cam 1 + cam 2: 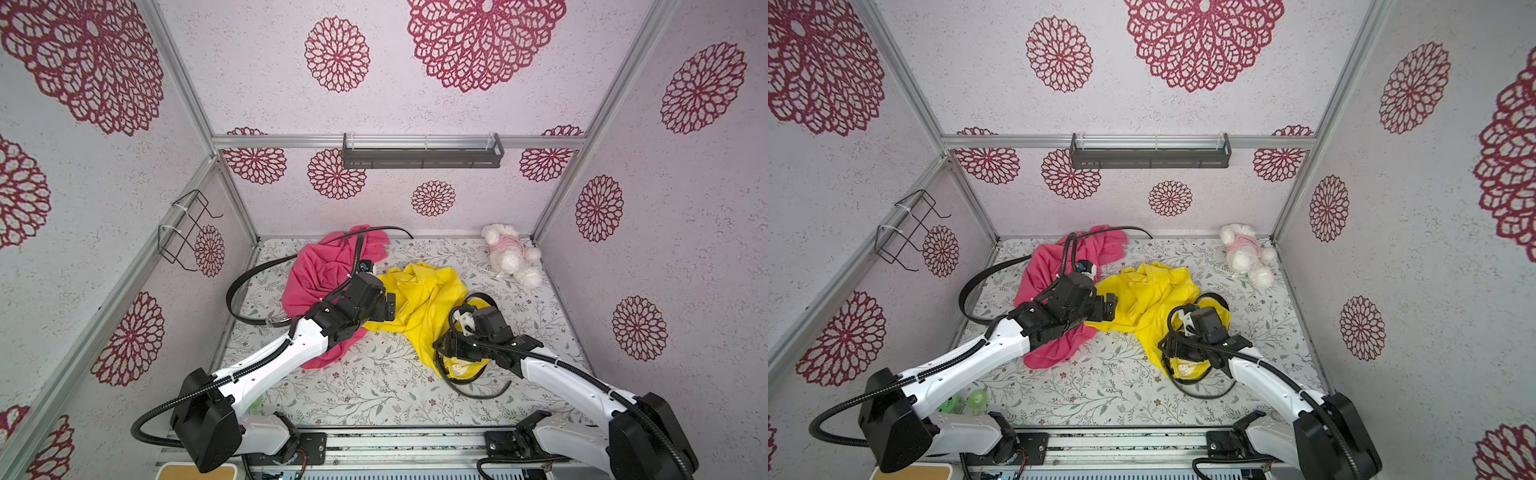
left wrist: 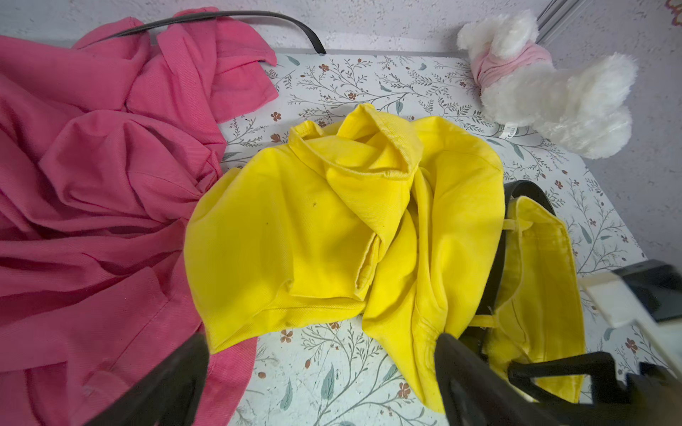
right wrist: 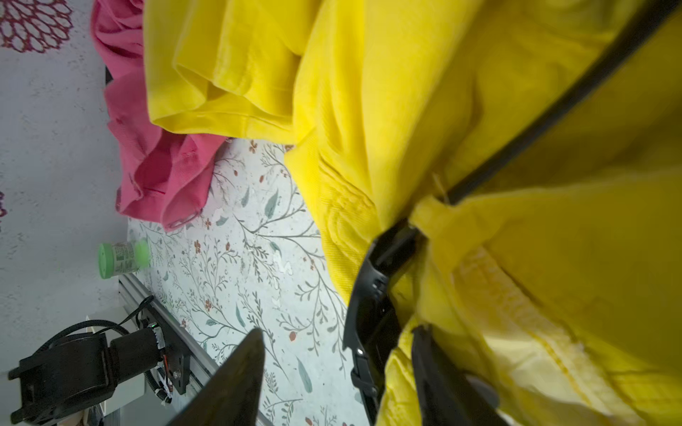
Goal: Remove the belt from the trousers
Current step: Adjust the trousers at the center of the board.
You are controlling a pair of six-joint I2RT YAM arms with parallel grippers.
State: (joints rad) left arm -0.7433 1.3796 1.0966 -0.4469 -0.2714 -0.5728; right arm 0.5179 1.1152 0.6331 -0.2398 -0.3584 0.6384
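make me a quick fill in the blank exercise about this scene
1. The right gripper is at the belt threaded through the ____ trousers.
2. The left gripper hovers with its jaws ____.
3. The plush toy in the far corner is ____ with a pink top.
4. The small bottle lying on the table is ____.
Missing words: yellow; open; white; green.

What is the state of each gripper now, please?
Left gripper: open, holding nothing.
Right gripper: open; the belt lies between its jaws.
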